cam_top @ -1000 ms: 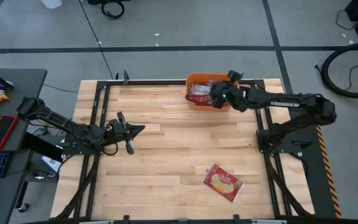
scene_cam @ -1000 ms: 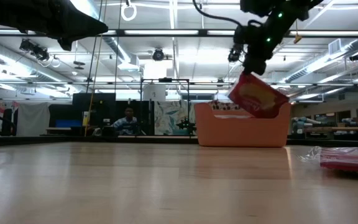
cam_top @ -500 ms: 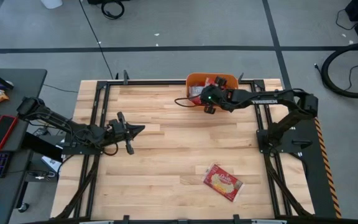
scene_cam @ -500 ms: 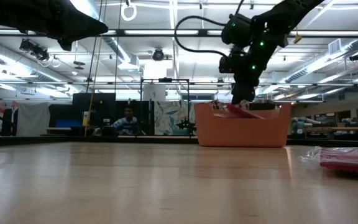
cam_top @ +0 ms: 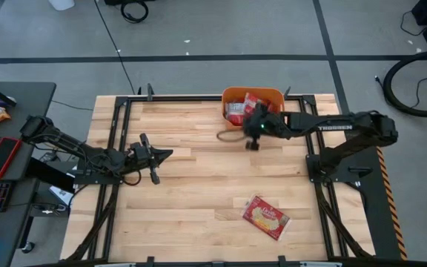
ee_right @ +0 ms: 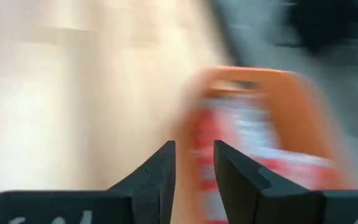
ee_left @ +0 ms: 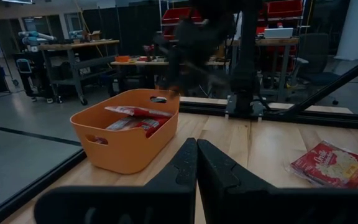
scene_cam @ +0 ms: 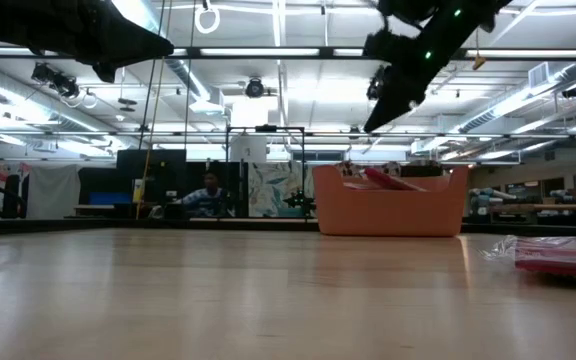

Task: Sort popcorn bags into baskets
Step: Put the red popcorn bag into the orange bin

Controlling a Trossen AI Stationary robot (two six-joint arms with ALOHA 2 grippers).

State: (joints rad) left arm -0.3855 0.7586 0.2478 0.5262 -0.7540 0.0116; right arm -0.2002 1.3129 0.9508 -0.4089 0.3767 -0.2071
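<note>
lifting right hand off basket, bag dropped

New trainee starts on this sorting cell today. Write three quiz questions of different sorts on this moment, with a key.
1. True or false: the right gripper holds a popcorn bag between its fingers.
2. Multiple choice: where does the one popcorn bag outside the orange basket lie? A) on the bare wood near the table's front edge, on the right arm's side; B) under the left gripper; C) leaning against the basket's wall.
3. Fill in: the left gripper's fingers are ____.

Key
1. False: its fingers stand slightly apart with nothing between them, and it hangs by the basket.
2. A.
3. Shut, pressed together with nothing held.
</note>
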